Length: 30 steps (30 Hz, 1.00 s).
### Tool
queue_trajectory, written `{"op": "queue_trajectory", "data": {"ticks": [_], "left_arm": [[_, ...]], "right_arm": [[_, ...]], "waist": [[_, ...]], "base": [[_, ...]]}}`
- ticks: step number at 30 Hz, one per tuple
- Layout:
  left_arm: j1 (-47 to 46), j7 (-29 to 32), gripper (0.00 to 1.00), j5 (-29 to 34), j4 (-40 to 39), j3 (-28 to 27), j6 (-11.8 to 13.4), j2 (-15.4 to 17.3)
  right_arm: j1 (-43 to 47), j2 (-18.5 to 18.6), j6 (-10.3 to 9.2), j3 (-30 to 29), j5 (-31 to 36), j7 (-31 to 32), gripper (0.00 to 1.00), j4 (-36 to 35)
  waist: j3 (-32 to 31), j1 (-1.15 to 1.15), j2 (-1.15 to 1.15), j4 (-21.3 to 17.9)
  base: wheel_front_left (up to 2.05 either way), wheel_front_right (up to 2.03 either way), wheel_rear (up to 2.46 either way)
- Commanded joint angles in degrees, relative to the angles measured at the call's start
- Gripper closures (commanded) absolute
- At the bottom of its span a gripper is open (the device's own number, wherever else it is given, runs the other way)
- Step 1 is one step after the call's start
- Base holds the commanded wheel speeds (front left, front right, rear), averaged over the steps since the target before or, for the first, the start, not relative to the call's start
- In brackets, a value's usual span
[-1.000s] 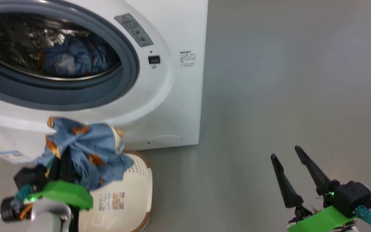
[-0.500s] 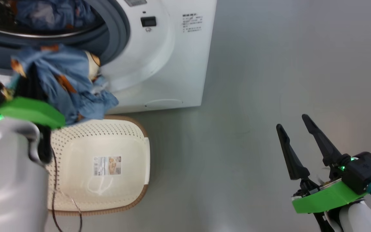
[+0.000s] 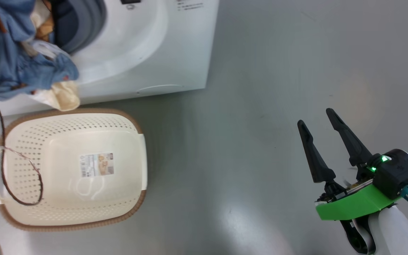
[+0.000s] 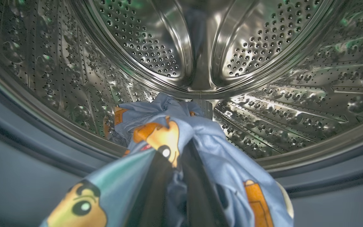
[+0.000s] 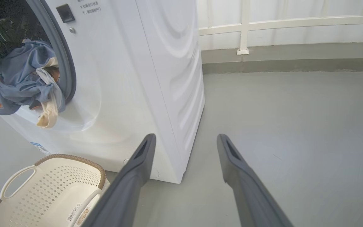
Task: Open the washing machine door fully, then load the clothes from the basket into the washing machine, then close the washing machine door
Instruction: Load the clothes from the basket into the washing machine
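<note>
- Left gripper (image 4: 177, 164) is clenching a bundle of the clothes (image 4: 232, 170), its dark fingers (image 4: 154, 201) wrapped in blue cartoon-print fabric as it is reaching into the mouth of the washing machine (image 3: 147, 46).
- Part of the bundle is lying past the grey gasket (image 4: 11, 164) toward the perforated drum (image 4: 131, 47), while a blue fold and a cream strip are dangling outside over the white front, as the head and right wrist views are showing.
- Basket (image 3: 23, 138) is sitting on the floor (image 3: 260, 88) just in front of the machine, below the hanging cloth, holding nothing but its barcode sticker (image 3: 96, 164); a thin dark cable (image 3: 42, 184) is looping across it.
- Right gripper (image 3: 314, 116) is idling well to the right above bare floor, its two fingers spread apart and grasping nothing.
- Loading appears to be the step in hand, and it is looking close to finished. The next move is calling for a deeper push, so the trailing cloth is clearing the gasket before the release. A tail left over the rim would likely be fouling the door at closing.
</note>
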<state>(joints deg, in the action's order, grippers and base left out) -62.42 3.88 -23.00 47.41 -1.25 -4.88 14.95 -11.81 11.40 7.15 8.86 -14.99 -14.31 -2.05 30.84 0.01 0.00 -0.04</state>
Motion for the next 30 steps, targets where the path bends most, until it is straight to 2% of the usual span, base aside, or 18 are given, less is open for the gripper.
{"op": "queue_trajectory", "data": {"ticks": [1,8,16,20,30], "left_arm": [[-2.6,1.1,1.0,-0.5,-1.2,-1.5,0.2,4.5],[-6.9,2.6,1.0,-0.7,-0.4,-2.3,1.2,7.9],[-11.4,-3.8,1.0,1.0,-1.2,-2.9,3.4,11.5],[-13.0,-11.0,1.0,2.0,-1.0,-3.0,4.4,12.2],[-12.8,-12.4,1.0,2.0,5.3,-1.9,4.3,11.7]], "right_arm": [[-0.5,0.3,0.34,1.9,-1.6,-0.7,0.0,-1.1],[-1.8,-0.3,0.34,2.6,-2.2,-0.7,0.0,-1.3],[-2.7,-0.9,0.34,3.1,-2.4,-0.7,0.0,-1.5],[-2.8,-1.0,0.34,3.1,-2.5,-0.7,0.0,-1.4],[-3.5,-0.8,0.34,3.5,-2.7,-0.7,0.0,-1.3]], "waist": [[2.5,-0.01,0.0,-2.6],[4.4,-0.01,0.0,-5.6],[5.9,-0.01,0.0,-8.4],[6.2,-0.01,0.0,-8.6],[6.7,-0.01,0.0,-8.1]], "base": [[0.0,0.0,0.0],[0.0,0.0,0.0],[0.0,0.0,0.0],[0.0,0.0,0.0],[0.0,0.0,0.0]]}}
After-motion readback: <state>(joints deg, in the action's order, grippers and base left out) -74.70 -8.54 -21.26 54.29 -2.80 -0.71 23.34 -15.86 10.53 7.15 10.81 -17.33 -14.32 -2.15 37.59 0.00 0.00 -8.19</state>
